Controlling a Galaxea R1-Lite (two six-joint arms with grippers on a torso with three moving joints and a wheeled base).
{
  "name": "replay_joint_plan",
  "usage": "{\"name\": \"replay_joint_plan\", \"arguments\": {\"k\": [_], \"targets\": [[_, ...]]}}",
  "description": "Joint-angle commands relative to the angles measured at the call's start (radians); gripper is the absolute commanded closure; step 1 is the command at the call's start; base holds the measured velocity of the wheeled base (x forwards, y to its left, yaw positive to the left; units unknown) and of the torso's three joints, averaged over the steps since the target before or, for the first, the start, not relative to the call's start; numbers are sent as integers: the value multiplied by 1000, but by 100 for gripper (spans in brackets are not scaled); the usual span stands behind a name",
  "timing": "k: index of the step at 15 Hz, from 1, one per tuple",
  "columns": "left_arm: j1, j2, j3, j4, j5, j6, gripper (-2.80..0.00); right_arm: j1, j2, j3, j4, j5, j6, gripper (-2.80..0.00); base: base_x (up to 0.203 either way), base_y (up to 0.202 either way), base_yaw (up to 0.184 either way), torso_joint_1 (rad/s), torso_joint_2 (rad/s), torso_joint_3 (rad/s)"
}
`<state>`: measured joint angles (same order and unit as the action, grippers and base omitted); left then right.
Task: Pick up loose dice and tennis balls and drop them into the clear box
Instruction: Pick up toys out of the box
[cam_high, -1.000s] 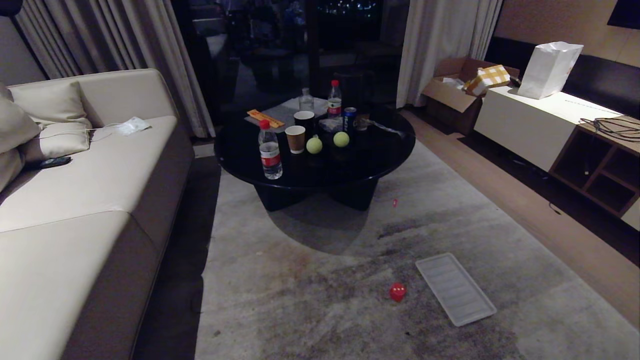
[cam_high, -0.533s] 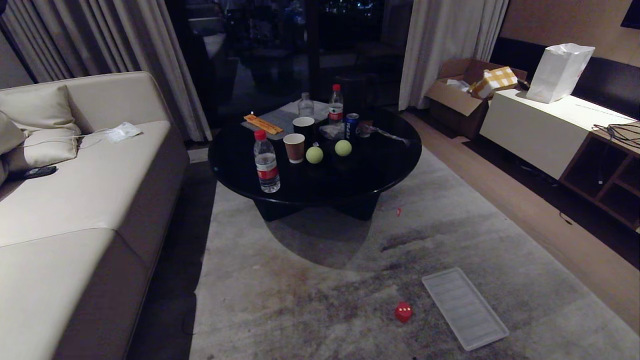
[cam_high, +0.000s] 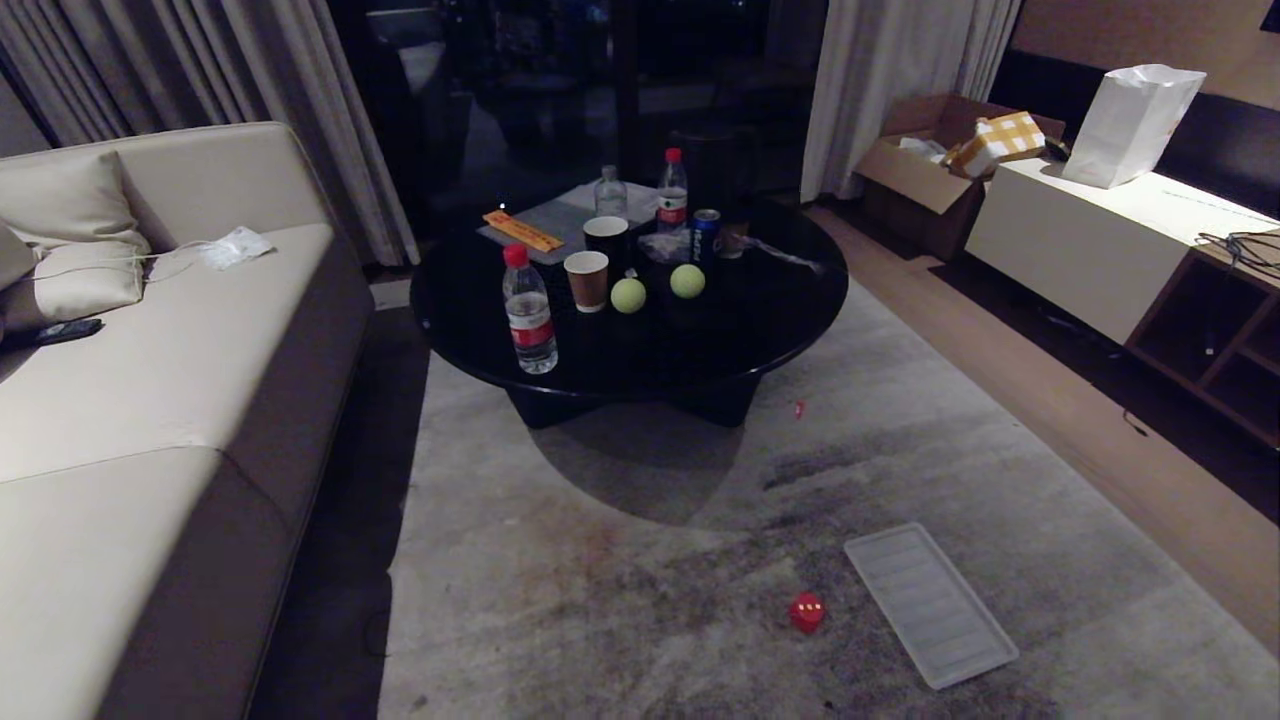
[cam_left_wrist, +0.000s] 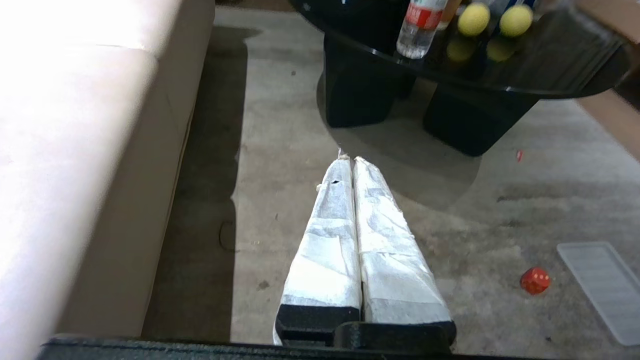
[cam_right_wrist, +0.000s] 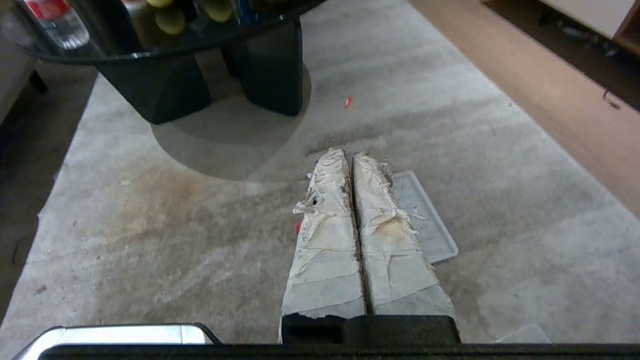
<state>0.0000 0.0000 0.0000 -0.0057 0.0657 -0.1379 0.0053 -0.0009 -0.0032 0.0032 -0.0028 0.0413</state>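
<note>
Two yellow-green tennis balls (cam_high: 628, 295) (cam_high: 687, 281) sit side by side on the round black table (cam_high: 770, 320); they also show in the left wrist view as tennis balls (cam_left_wrist: 473, 19) (cam_left_wrist: 515, 20). A red die (cam_high: 806, 612) lies on the grey carpet near me, also visible as the die (cam_left_wrist: 535, 280) in the left wrist view. Neither arm is in the head view. My left gripper (cam_left_wrist: 348, 159) hangs shut and empty above the carpet. My right gripper (cam_right_wrist: 348, 152) is shut and empty too, with only a red sliver of the die (cam_right_wrist: 298, 226) showing beside it. Only a corner of the clear box is in view, at the bottom edge of the right wrist view.
A flat ribbed translucent panel (cam_high: 930, 604) lies right of the die. Bottles, paper cups and a can crowd the table's far side. A beige sofa (cam_high: 150, 400) runs along the left. A white cabinet (cam_high: 1080, 240) and cardboard box (cam_high: 915, 170) stand at the right. A tiny red scrap (cam_high: 799, 408) lies near the table.
The whole picture has shifted, so the camera has moved: the die and panel sit lower in the frame than a second ago. Nothing in the room has moved itself.
</note>
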Motion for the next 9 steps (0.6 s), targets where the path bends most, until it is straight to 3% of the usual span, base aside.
{"name": "replay_joint_plan", "arguments": {"k": [1, 5, 9], "targets": [[-1, 2, 2, 3, -2, 18, 0, 1, 1, 0, 0, 0, 0, 0, 0, 0, 0, -2, 3, -189], [0, 2, 2, 6, -36, 154, 0, 1, 2, -1, 0, 0, 2, 0, 0, 0, 0, 5, 2, -192], [0, 2, 2, 6, -44, 165, 0, 1, 1, 0, 0, 0, 2, 0, 0, 0, 0, 2, 4, -198]]}}
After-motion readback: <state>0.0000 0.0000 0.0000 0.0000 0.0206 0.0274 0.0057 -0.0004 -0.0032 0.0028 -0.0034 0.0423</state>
